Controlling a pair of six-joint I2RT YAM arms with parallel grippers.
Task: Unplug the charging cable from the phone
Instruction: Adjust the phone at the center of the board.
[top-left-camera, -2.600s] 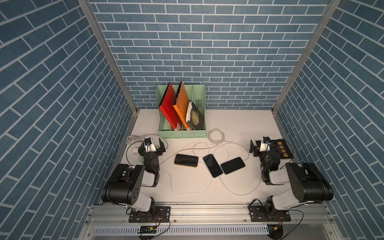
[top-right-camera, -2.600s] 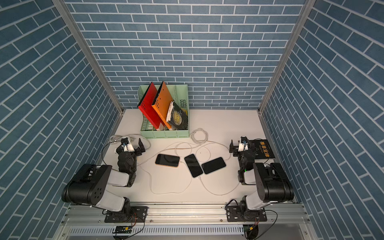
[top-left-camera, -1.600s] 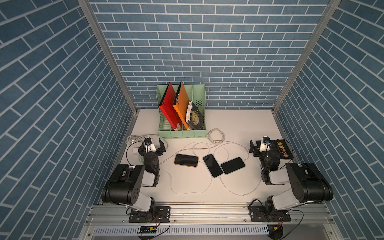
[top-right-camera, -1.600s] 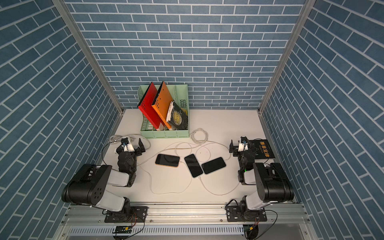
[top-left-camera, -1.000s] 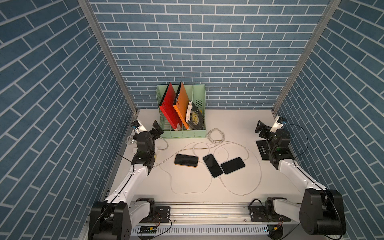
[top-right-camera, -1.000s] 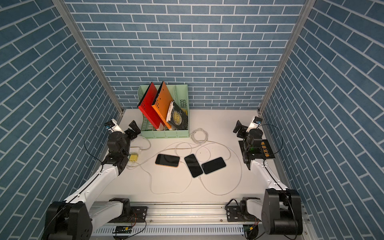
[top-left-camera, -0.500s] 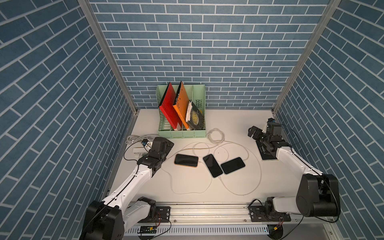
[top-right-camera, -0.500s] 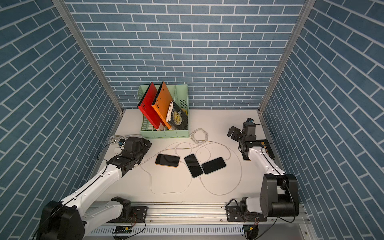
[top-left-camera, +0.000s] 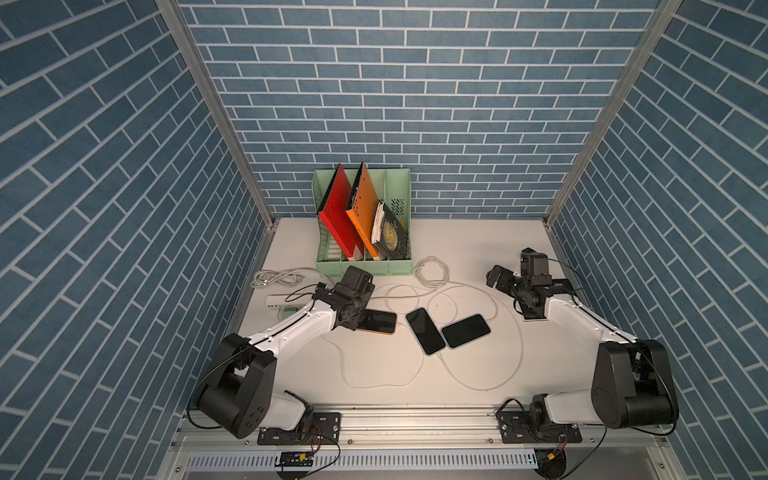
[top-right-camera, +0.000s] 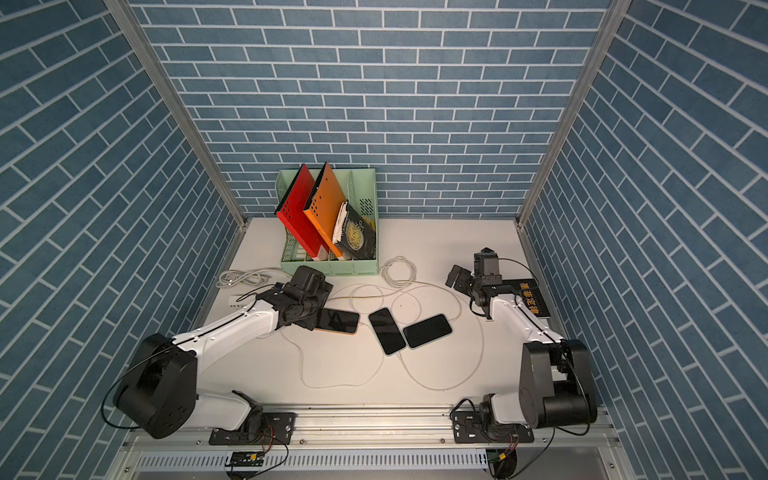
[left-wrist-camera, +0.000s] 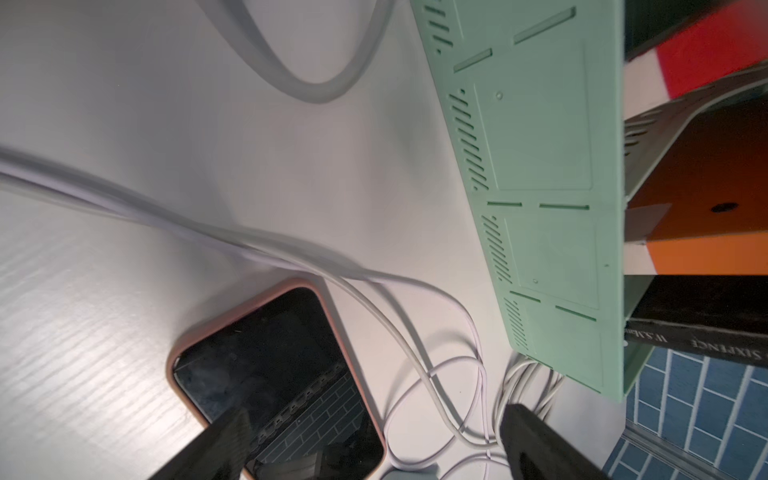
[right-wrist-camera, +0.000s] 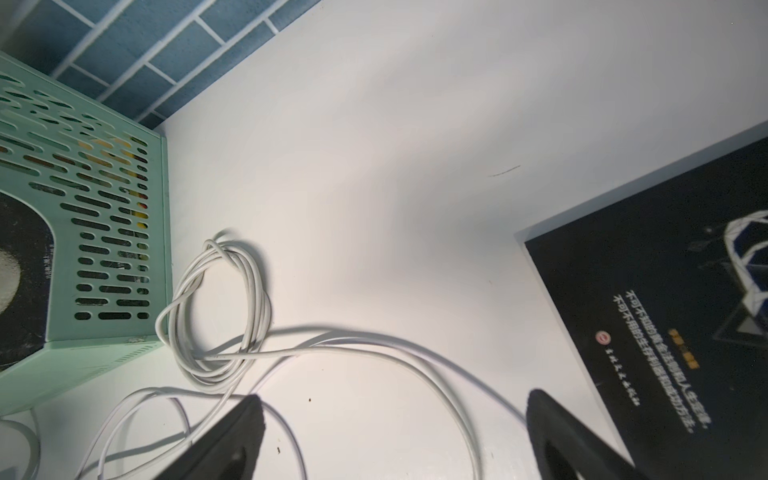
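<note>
Three dark-screened phones lie mid-table: one in an orange case (top-left-camera: 380, 322) (top-right-camera: 338, 322), a middle one (top-left-camera: 424, 331) and a right one (top-left-camera: 465, 331). White charging cables (top-left-camera: 453, 374) loop round them, and one leaves the middle phone's near end. My left gripper (top-left-camera: 353, 321) (top-right-camera: 309, 320) hangs open over the orange-cased phone's left end. In the left wrist view one finger (left-wrist-camera: 224, 440) overlaps that phone (left-wrist-camera: 274, 374) and the other (left-wrist-camera: 536, 440) stands beside cable loops (left-wrist-camera: 432, 374). My right gripper (top-left-camera: 498, 277) (right-wrist-camera: 395, 428) is open above a cable (right-wrist-camera: 415, 357), far from the phones.
A green file rack (top-left-camera: 363, 268) with red and orange folders and a book stands at the back. A white power strip (top-left-camera: 276, 300) and a grey cord bundle (top-left-camera: 276, 277) lie left. A coiled white cable (right-wrist-camera: 216, 316) lies by the rack. A black book (top-right-camera: 532, 303) lies under the right arm.
Both arms have unfolded from their rest poses. Over the last half second my left gripper moved right onto the orange-cased phone's left end, and my right gripper dropped slightly toward the middle.
</note>
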